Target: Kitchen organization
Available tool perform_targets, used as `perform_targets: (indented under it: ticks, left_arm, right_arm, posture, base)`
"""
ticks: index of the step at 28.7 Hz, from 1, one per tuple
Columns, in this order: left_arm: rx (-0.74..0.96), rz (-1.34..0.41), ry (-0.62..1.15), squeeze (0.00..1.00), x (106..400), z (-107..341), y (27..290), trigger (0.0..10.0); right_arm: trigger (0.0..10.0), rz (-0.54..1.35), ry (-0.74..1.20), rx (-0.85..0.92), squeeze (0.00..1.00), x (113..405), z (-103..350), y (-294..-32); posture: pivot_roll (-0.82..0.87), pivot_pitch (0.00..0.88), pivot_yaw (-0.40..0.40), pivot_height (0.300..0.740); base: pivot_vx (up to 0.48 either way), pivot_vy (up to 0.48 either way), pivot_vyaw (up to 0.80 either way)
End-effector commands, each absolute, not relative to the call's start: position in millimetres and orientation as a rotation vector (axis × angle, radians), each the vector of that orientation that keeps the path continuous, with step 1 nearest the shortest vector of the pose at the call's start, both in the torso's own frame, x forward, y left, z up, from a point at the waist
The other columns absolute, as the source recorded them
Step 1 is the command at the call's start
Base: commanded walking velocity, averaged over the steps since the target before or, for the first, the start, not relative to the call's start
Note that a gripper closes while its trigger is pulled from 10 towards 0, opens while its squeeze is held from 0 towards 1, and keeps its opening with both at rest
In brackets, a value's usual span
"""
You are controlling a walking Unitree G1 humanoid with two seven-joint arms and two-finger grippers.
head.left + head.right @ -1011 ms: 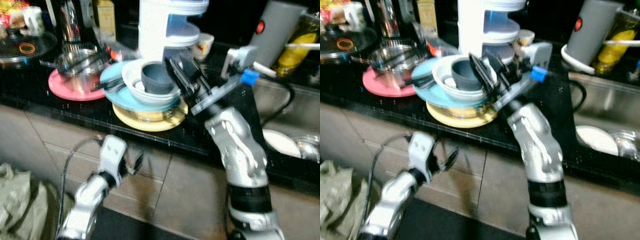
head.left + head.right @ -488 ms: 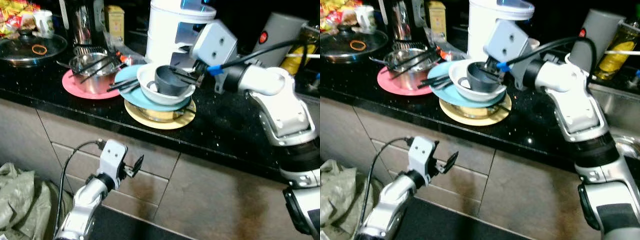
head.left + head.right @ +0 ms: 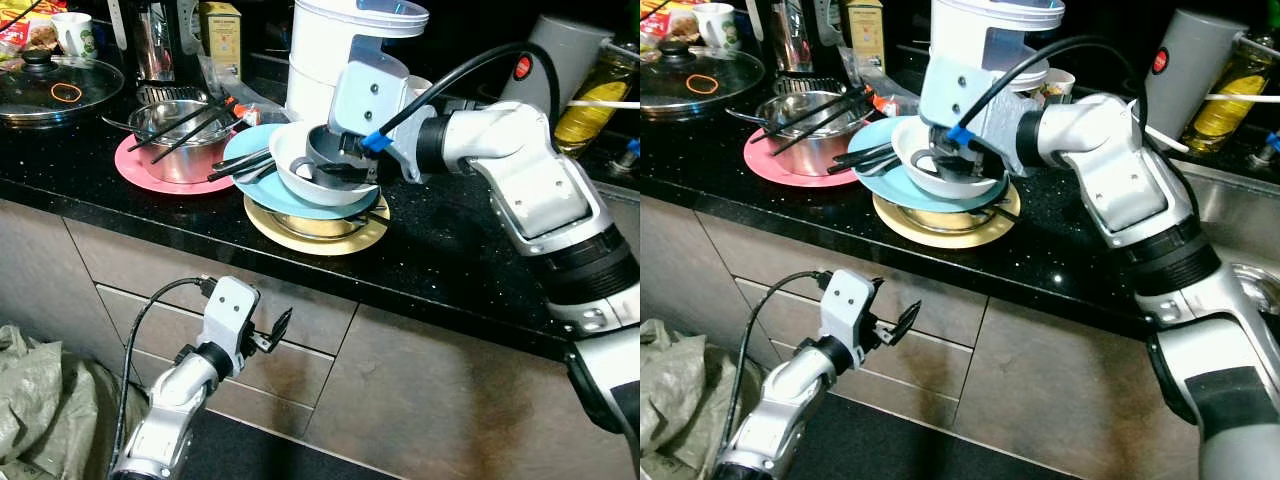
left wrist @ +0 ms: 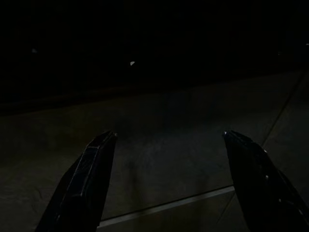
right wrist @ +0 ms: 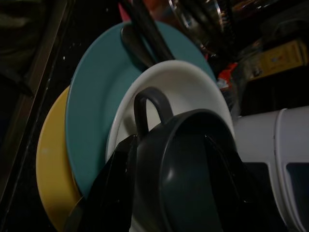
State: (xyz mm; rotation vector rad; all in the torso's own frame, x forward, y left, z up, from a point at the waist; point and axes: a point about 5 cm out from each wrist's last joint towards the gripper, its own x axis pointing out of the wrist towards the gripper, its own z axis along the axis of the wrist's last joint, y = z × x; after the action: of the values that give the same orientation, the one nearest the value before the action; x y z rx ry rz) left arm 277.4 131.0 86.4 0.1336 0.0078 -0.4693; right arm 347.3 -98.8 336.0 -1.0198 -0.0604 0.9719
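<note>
A dark grey mug (image 3: 332, 158) sits tilted in a white bowl (image 3: 290, 172). The bowl rests on a teal plate (image 3: 246, 152), which lies on a metal pan on a yellow plate (image 3: 300, 226) on the black counter (image 3: 450, 250). My right gripper (image 3: 342, 170) reaches into the bowl from the right. In the right wrist view its black fingers (image 5: 113, 193) straddle the mug (image 5: 193, 169), still open around it. My left gripper (image 3: 270, 330) hangs open in front of the cabinet drawers, its fingers (image 4: 89, 179) wide apart in the dark left wrist view.
Black chopsticks (image 3: 238, 165) lie on the teal plate. A steel pot (image 3: 175, 135) with chopsticks stands on a pink plate (image 3: 135, 165) to the left. A glass lid (image 3: 55, 90), a white appliance (image 3: 340, 45) and a grey kettle (image 3: 560, 50) line the back. A crumpled bag (image 3: 40, 400) lies on the floor.
My right gripper has moved left and down onto the mug, and the mug now sits tilted in the bowl. The camera has shifted too. The left arm still hangs.
</note>
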Motion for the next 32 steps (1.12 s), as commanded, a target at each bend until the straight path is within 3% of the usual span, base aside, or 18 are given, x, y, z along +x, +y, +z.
perform_targets:
  ticks: [1,12,13,24,27,32]
  left_arm:
    - [0.143,-0.48,0.018,0.0,277,83,128,10.0]
    - [0.136,-0.464,0.012,0.0,277,83,127,10.0]
    - [0.135,-0.46,0.012,0.0,277,83,127,10.0]
    - [0.133,-0.454,0.008,0.0,276,83,127,10.0]
    - [0.132,-0.455,0.008,0.0,276,83,126,10.0]
    - [0.133,-0.458,0.01,0.0,274,82,126,10.0]
  right_arm:
    - [10.0,0.986,-0.035,-1.056,0.0,348,338,-98]
    - [10.0,0.971,0.032,-1.12,0.0,359,335,-83]
    - [0.1,0.96,0.061,-1.155,0.0,362,331,-82]
    - [0.0,0.937,0.086,-1.202,0.0,367,328,-81]
    - [0.0,0.935,0.041,-1.149,0.0,368,330,-77]
    - [0.0,0.902,-0.196,-0.888,0.0,367,360,-71]
  posture:
    - [0.09,0.025,-0.153,0.74]
    - [0.09,0.025,-0.17,0.74]
    - [0.09,0.025,-0.172,0.74]
    - [0.08,0.028,-0.173,0.74]
    - [0.09,0.025,-0.173,0.74]
    - [0.1,0.016,-0.173,0.74]
  base:
    - [0.0,0.0,0.0]
    - [0.0,0.0,0.0]
    - [0.0,0.0,0.0]
    - [0.0,0.0,0.0]
    - [0.0,0.0,0.0]
    - [0.0,0.0,0.0]
